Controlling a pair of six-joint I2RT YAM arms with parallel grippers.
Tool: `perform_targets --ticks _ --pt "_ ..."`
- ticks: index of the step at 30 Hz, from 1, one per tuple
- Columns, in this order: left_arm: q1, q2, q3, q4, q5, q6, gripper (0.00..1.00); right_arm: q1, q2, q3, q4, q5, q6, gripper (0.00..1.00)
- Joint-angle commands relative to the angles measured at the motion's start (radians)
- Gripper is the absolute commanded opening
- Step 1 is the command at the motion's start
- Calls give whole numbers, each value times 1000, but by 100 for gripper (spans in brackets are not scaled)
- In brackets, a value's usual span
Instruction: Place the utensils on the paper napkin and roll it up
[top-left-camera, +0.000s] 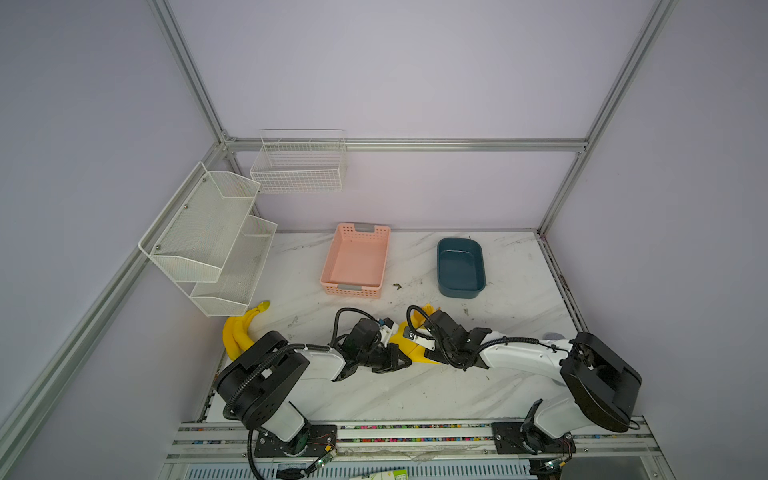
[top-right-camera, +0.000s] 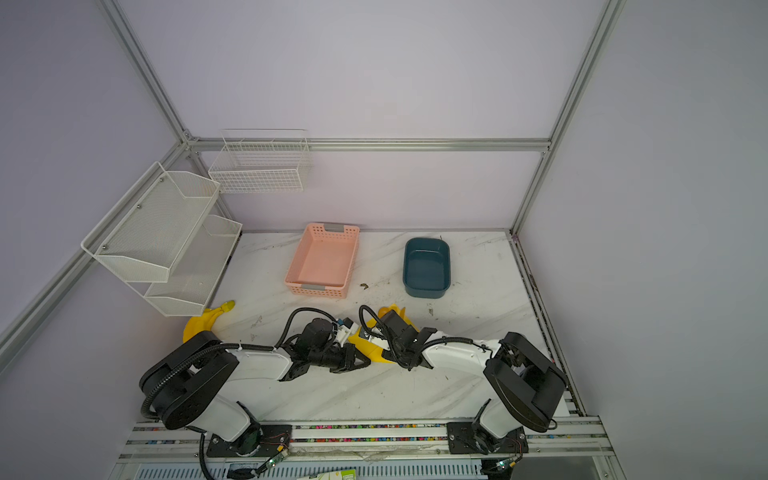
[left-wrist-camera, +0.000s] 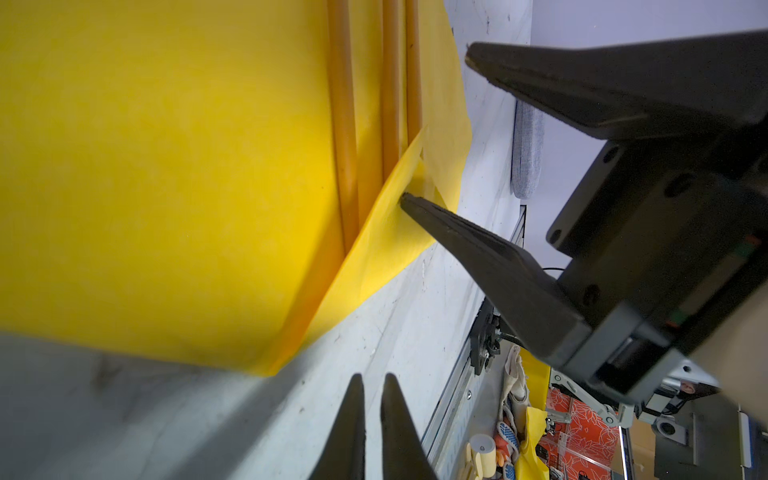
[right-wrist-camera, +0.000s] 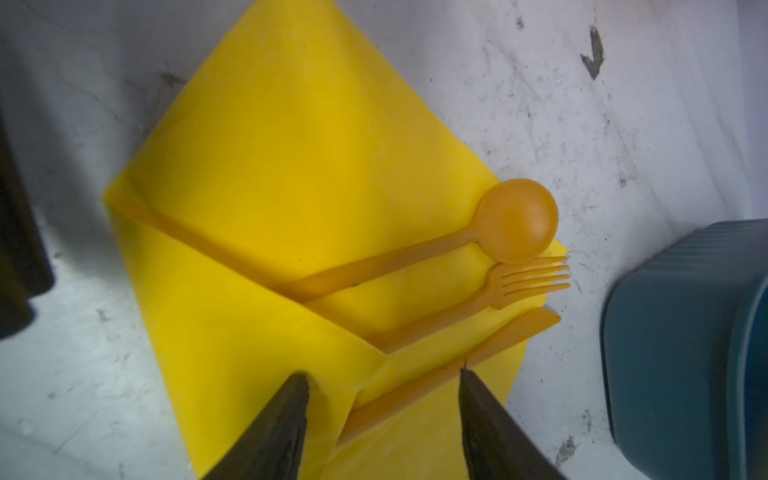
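Observation:
The paper napkin (right-wrist-camera: 291, 166) lies flat on the marble table, bright yellow, with one corner folded over the utensils' handles. The orange spoon (right-wrist-camera: 517, 220), fork (right-wrist-camera: 528, 278) and knife (right-wrist-camera: 519, 328) lie side by side on it, heads past its edge. My right gripper (right-wrist-camera: 384, 374) stands open over the folded flap and the knife handle; in the left wrist view one of its fingertips (left-wrist-camera: 409, 203) touches the flap. My left gripper (left-wrist-camera: 372, 376) is shut and holds nothing, just off the napkin's near corner. In both top views the arms hide most of the napkin (top-left-camera: 405, 343).
A pink basket (top-left-camera: 355, 262) and a dark blue tub (top-left-camera: 460, 268) stand behind the napkin; the tub is close to the utensil heads. Yellow bananas (top-left-camera: 241, 330) lie at the left under white mesh shelves (top-left-camera: 208, 237). A wire basket (top-left-camera: 299, 166) hangs on the back wall.

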Motion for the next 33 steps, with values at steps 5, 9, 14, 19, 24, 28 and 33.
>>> perform_targets --ticks 5,9,14,19,24,28,33 --pt "-5 40 99 97 4 -34 7 -10 -7 -6 16 -13 10 62" --pt "-4 63 113 113 -8 -43 7 -14 -11 -2 14 -13 12 62" --pt "-4 110 121 140 -14 -63 6 -17 -12 -2 14 -7 14 62" --pt "-4 125 121 120 -34 -73 6 -18 -30 2 16 -9 14 62" --pt "-4 132 128 89 -52 -71 6 -19 -44 4 7 -19 33 62" --pt "-4 131 129 65 -65 -71 6 -18 -69 14 3 -31 50 63" --pt "-5 131 136 32 -77 -67 6 -19 -103 76 -35 -30 86 63"
